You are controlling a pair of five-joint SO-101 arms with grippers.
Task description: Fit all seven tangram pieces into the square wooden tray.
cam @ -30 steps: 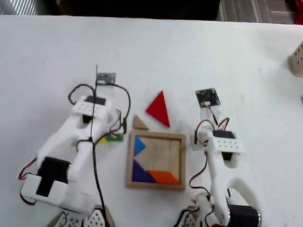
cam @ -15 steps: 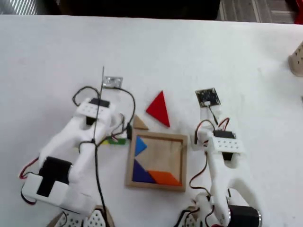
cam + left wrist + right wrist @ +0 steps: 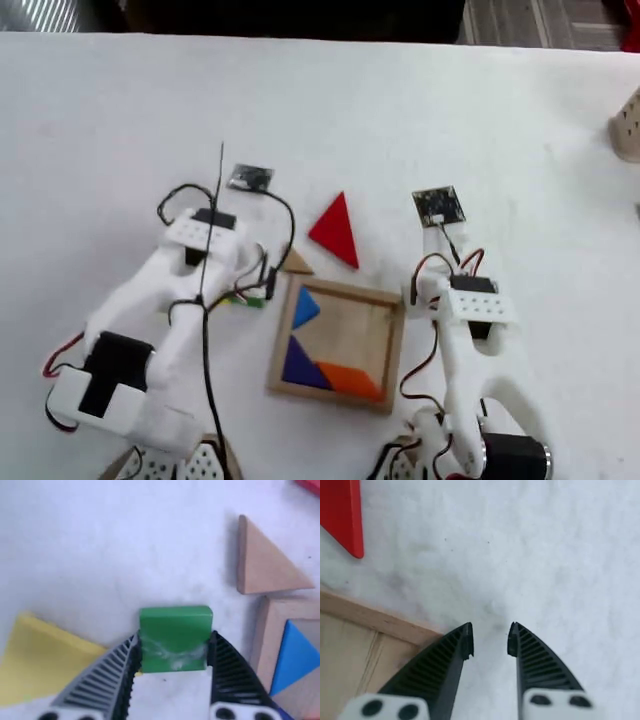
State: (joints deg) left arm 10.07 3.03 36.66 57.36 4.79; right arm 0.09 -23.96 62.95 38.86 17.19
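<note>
The square wooden tray (image 3: 337,293) lies between the arms, slightly turned, holding a light blue piece (image 3: 303,308), a dark blue triangle (image 3: 298,364) and an orange piece (image 3: 351,376). My left gripper (image 3: 172,647) is shut on a green piece (image 3: 174,635) just off the tray's left corner (image 3: 272,612); in the high view the green piece (image 3: 254,298) shows under the left gripper (image 3: 256,290). A yellow piece (image 3: 42,652) lies beside it. A tan triangle (image 3: 262,560) and a red triangle (image 3: 336,230) lie beyond the tray. My right gripper (image 3: 490,639) is open a little, with nothing in it, by the tray's right corner (image 3: 395,625).
A pale perforated object (image 3: 627,125) stands at the table's far right edge. Both arm bases (image 3: 480,450) sit at the near edge. Cables (image 3: 265,205) loop around the left arm. White tabletop (image 3: 330,100) stretches beyond the pieces.
My left arm has moved right with the green piece, up to the tray's left side. The tray has turned slightly, its far right corner shifting right. The right arm is still.
</note>
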